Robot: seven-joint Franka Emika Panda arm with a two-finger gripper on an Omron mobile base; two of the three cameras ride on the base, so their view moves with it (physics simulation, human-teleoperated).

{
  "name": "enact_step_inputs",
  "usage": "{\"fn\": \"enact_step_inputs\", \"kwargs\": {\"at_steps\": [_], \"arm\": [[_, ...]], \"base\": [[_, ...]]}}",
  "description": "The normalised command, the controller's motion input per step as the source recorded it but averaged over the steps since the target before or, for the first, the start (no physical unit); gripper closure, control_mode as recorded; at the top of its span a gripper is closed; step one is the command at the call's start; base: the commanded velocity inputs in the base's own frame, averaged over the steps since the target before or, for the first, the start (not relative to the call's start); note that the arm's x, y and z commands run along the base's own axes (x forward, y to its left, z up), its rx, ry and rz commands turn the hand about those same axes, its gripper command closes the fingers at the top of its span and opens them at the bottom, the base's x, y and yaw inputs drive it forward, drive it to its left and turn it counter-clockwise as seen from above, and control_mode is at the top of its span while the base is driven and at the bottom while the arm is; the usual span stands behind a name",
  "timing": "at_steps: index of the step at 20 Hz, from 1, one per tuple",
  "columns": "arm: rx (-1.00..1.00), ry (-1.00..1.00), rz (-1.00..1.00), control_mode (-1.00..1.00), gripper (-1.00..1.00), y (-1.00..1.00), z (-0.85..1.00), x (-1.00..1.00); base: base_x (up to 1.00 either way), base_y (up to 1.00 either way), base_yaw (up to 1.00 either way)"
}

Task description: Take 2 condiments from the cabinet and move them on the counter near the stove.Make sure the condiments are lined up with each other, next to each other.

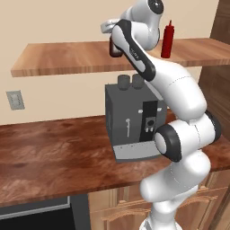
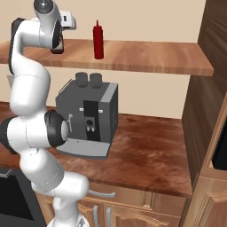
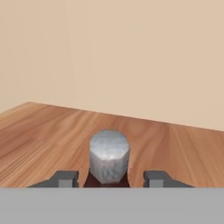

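Gripper [image 3: 109, 179]: fingers [image 3: 65, 178] flanked sauce bottle [image 3: 109, 159], gaps either side; grip not certain.
Sauce bottle: upright on shelf [image 1: 67, 58].
Red bottle [image 1: 167, 39]: on shelf, at 3 o'clock of sauce bottle, apart.

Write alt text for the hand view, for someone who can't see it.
Seen from the robot's hand, a small bottle with a grey cap stands on the light-brown wooden shelf, between the gripper's two dark fingertips, with a gap showing on each side of it. Behind it rises a plain beige wall.
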Motion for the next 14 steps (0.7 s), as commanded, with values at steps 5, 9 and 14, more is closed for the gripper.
{"fn": "enact_step_inputs", "kwargs": {"at_steps": [5,9,14], "arm": [[0.00,0.00,0.00,-1.00,1.00,0.00,0.00,0.00],[0.00,0.00,0.00,-1.00,1.00,0.01,0.00,-0.01],[0.00,-0.14,0.00,-1.00,1.00,0.02,0.00,-0.42]], "base": [[0.00,0.00,0.00],[0.00,0.00,0.00],[0.00,0.00,0.00]]}}
